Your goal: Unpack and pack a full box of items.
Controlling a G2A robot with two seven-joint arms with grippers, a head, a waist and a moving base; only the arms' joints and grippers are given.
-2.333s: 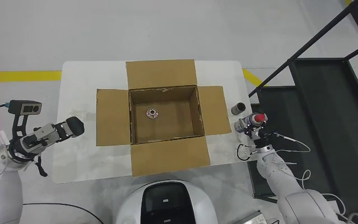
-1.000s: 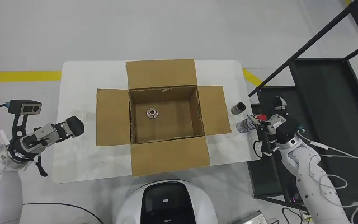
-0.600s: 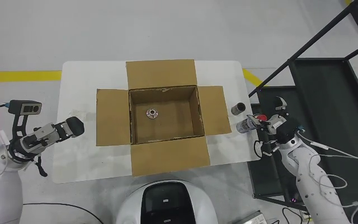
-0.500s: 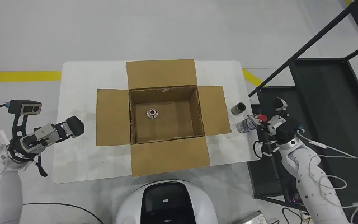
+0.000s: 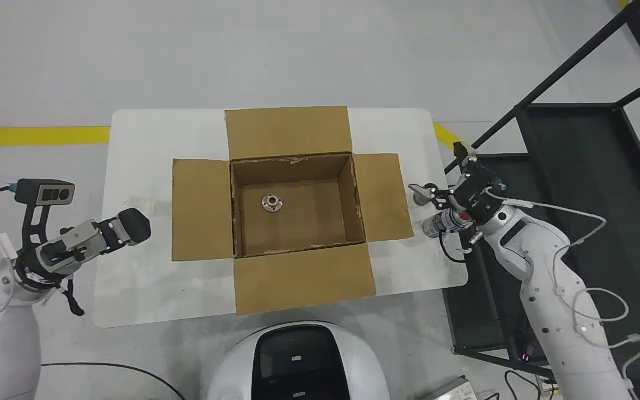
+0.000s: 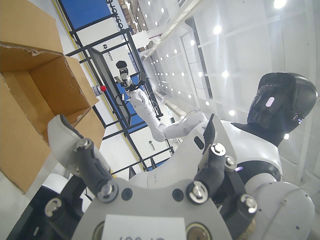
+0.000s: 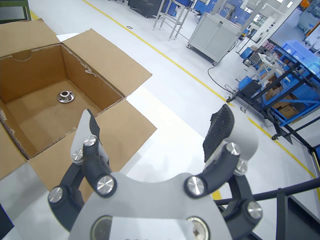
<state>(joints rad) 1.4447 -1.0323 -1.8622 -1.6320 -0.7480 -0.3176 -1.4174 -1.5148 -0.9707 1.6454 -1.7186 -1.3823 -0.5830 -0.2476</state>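
Note:
An open cardboard box (image 5: 292, 204) stands mid-table, flaps spread, with one metal flange (image 5: 271, 202) on its floor. The flange (image 7: 65, 97) also lies in the box (image 7: 82, 58) in the right wrist view. A silver spray can with a red cap (image 5: 434, 226) stands on the table's right edge, beside the right flap; the can (image 6: 98, 89) appears small in the left wrist view. My right gripper (image 5: 438, 172) hangs open and empty just above the can, facing the box; its jaws (image 7: 155, 116) are wide apart. My left gripper (image 5: 128, 227) is open and empty off the table's left edge (image 6: 135, 126).
A small dark cylinder (image 5: 424, 194) stands by the right flap, partly under the right gripper. A dark metal rack (image 5: 560, 160) stands close to the table's right side. Bare white tabletop (image 5: 140, 150) lies left of the box.
The right gripper let go of the spray can, which now stands on the table. It drew back over the rack, then swung in over the table edge toward the box. The left arm is still.

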